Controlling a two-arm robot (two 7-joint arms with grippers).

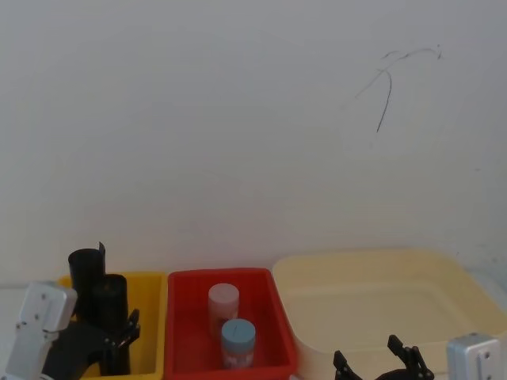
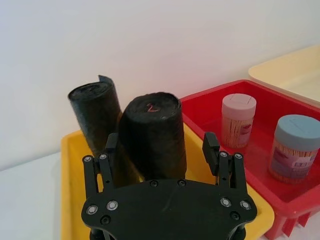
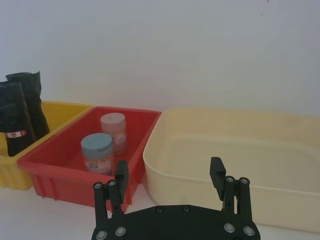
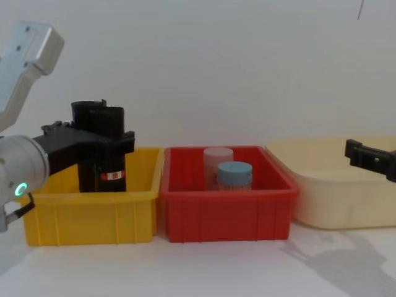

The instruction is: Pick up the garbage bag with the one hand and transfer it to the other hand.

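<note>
Our left tool [image 2: 160,141] is open, with one finger on each side of the garbage bag [image 2: 151,125]. One finger touches the bag and the other is just off it. The garbage bag stands upright in the yellow bin [image 2: 70,170], just beside a plain black roll [image 2: 95,115]. Our right tool [image 3: 169,168] is open too, well apart from the yellow bin, past the red bin [image 3: 65,172].

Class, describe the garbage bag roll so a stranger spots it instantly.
Find the yellow bin, leftmost of three bins. Two black rolls stand inside; the garbage bag is the nearer one, between the open fingers of the left tool. Only it wears a red-and-white label band.
</note>
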